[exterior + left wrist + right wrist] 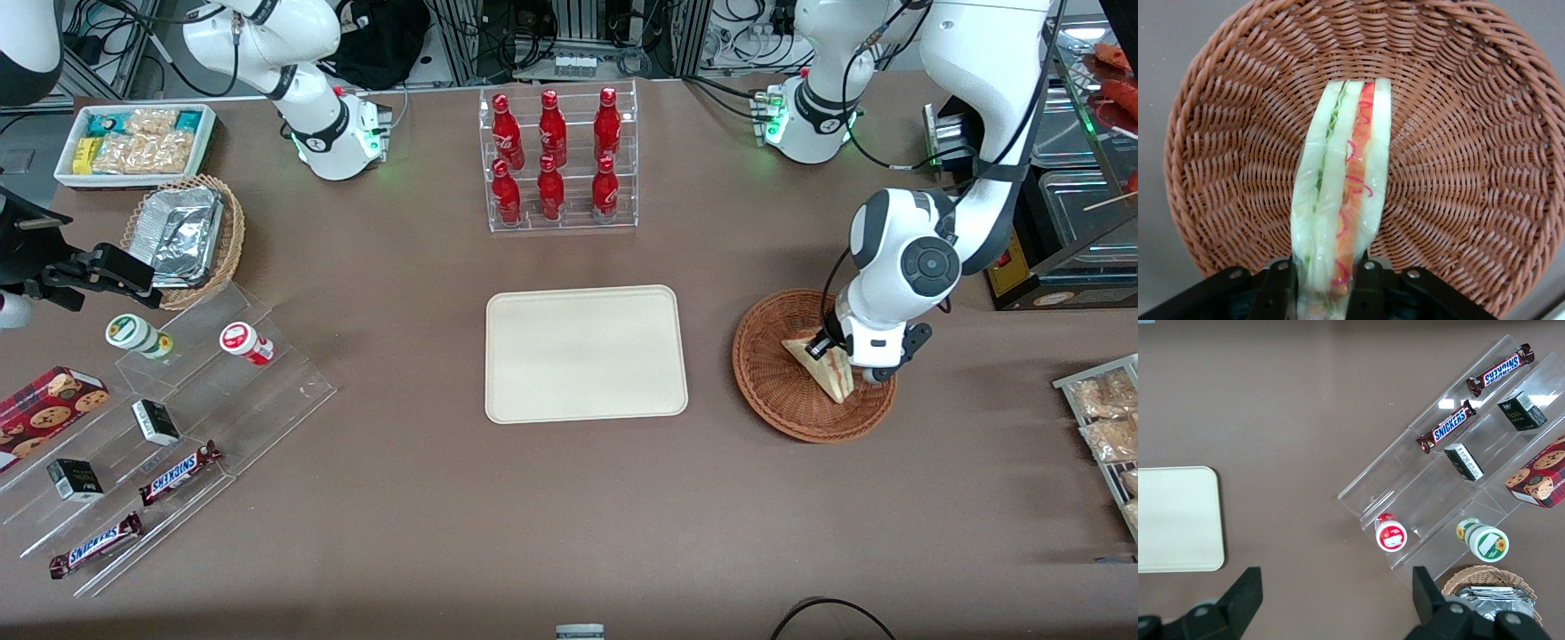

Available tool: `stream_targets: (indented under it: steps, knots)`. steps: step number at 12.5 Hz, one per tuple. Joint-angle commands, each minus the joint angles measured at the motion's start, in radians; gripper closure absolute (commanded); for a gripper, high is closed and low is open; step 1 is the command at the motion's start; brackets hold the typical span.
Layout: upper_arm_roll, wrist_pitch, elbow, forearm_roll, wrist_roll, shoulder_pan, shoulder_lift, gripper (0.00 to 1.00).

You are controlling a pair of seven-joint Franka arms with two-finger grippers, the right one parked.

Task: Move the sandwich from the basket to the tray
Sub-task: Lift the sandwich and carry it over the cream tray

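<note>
The sandwich (822, 362), a pale bread wedge in clear wrap, stands on edge in the reddish-brown wicker basket (782, 400). In the left wrist view its red, orange and green filling layers (1341, 200) run up between my black fingers (1366, 287), with the basket (1458, 133) weave all around it. My gripper (845, 356) is down inside the basket, shut on the sandwich's wide end. The cream tray (585, 353) lies flat and bare at the table's middle, beside the basket toward the parked arm's end; its corner also shows in the right wrist view (1178, 519).
A clear rack of red bottles (558, 160) stands farther from the front camera than the tray. Toward the parked arm's end are acrylic steps with candy bars (178, 471), a tan basket with foil containers (187, 236) and a white snack bin (133, 142). Packets (1107, 418) lie near the working arm's edge.
</note>
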Motion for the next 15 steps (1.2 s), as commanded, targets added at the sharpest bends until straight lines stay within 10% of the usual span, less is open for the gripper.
stream_targets:
  steps: [1, 8, 15]
  knots:
    - [-0.002, -0.112, 0.080, 0.005, 0.004, -0.018, -0.020, 0.91]
    - [-0.152, -0.492, 0.390, 0.066, 0.398, -0.021, 0.080, 0.92]
    - [-0.335, -0.472, 0.623, 0.124, 0.141, -0.123, 0.317, 0.94]
